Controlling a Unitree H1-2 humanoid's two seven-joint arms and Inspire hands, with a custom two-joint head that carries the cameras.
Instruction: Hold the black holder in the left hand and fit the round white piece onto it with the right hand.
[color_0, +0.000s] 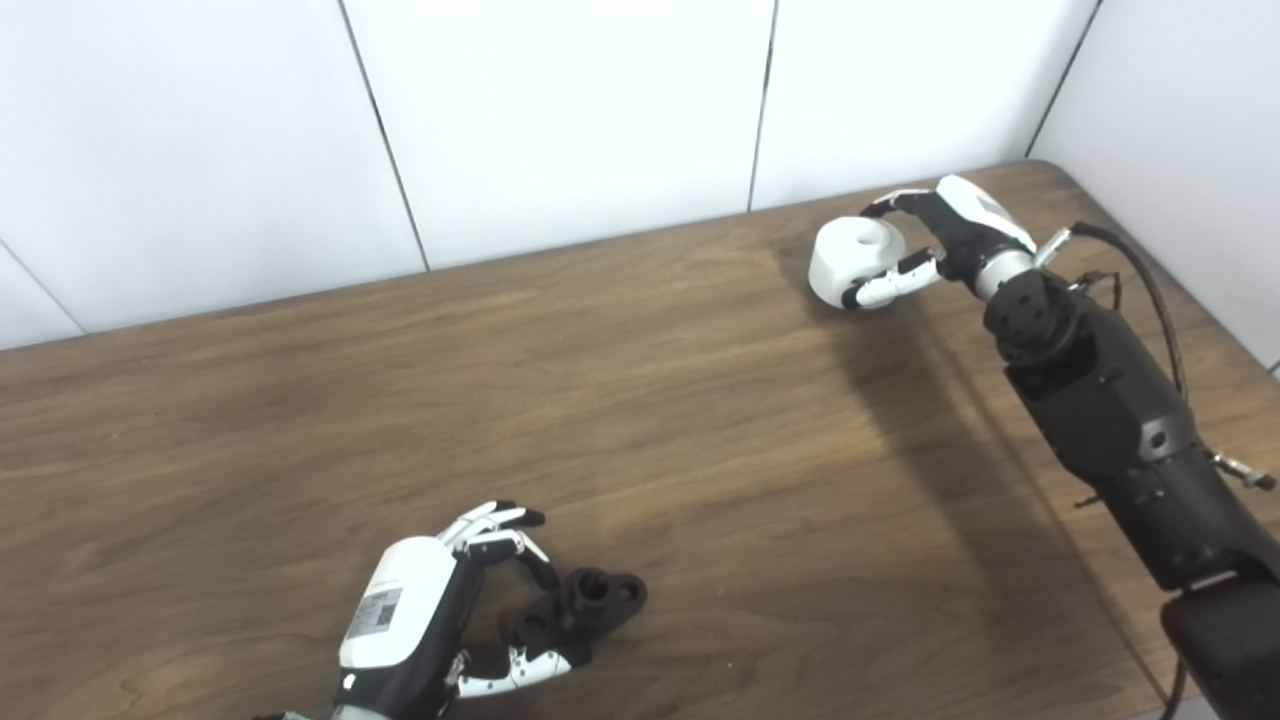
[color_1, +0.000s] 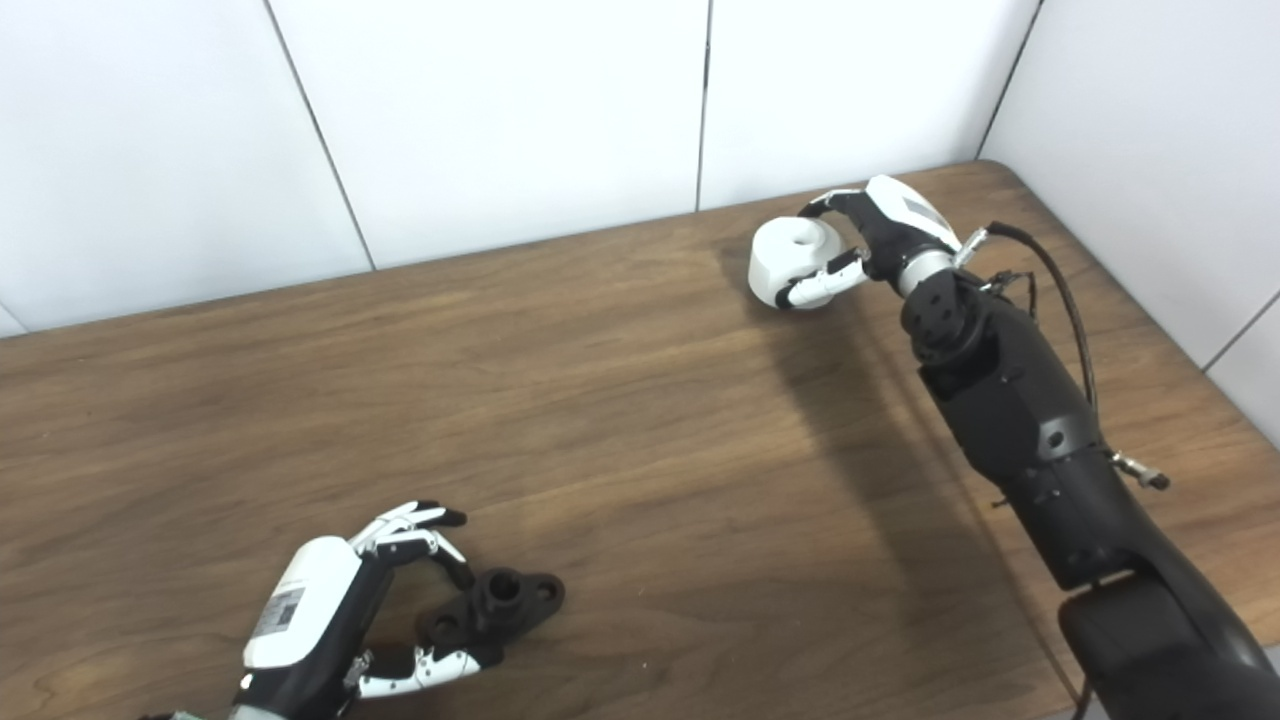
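Where the left eye view reaches the far right of the brown wood-grain table (color_0: 640, 400), the right hand (color_0: 925, 245) is closed around the round white plastic piece (color_0: 850, 258). White wall panels (color_0: 560, 110) stand behind.

Right eye view: the left hand (color_1: 345, 610) curls half-closed about the black flanged holder (color_1: 495, 605) lying near the front edge; actual grip is unclear.

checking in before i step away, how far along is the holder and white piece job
Early stage. Done: nothing is fitted yet. In hand: the right robot hand has its fingers around the white piece at the far right of the table; the left robot hand is curled around the holder, near the front edge. Left: bring the two together and seat the piece on the holder.
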